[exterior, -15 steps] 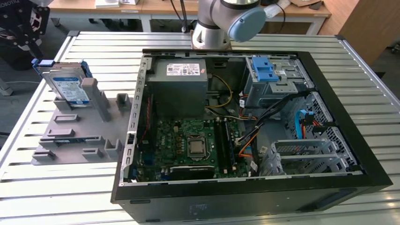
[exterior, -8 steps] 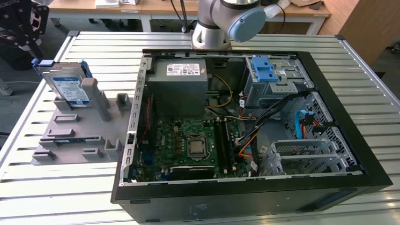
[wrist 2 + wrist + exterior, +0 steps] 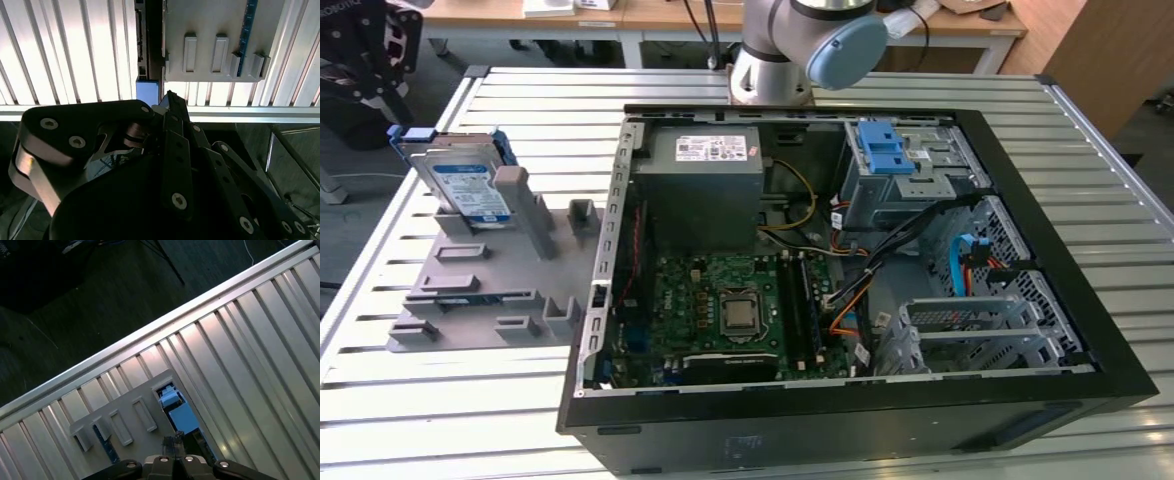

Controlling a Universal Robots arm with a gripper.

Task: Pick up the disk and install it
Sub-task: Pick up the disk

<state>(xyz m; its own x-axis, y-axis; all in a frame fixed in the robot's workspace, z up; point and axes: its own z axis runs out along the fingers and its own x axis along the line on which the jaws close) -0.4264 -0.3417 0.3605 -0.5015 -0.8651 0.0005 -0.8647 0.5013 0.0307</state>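
The disk (image 3: 467, 185) stands on edge in a grey slotted holder (image 3: 480, 270) on the table, at the exterior view's left of the open computer case (image 3: 1067, 370). It is silver-grey with a blue-and-white label and a blue bracket. In both wrist views I look down on it from well above. The disk's blue top (image 3: 177, 410) sits in the holder (image 3: 125, 415) just past my gripper (image 3: 175, 437). My black gripper (image 3: 168, 96) is shut with nothing in it, and its tips point at the disk's blue bracket (image 3: 148, 92) beside the holder (image 3: 210, 35).
Inside the case are a grey metal box with a white sticker (image 3: 707, 160), a green motherboard (image 3: 734, 305) and a grey cage with a blue latch (image 3: 894, 150). The slatted metal table (image 3: 534, 110) ends at an edge (image 3: 125, 342) near the holder, with dark floor beyond.
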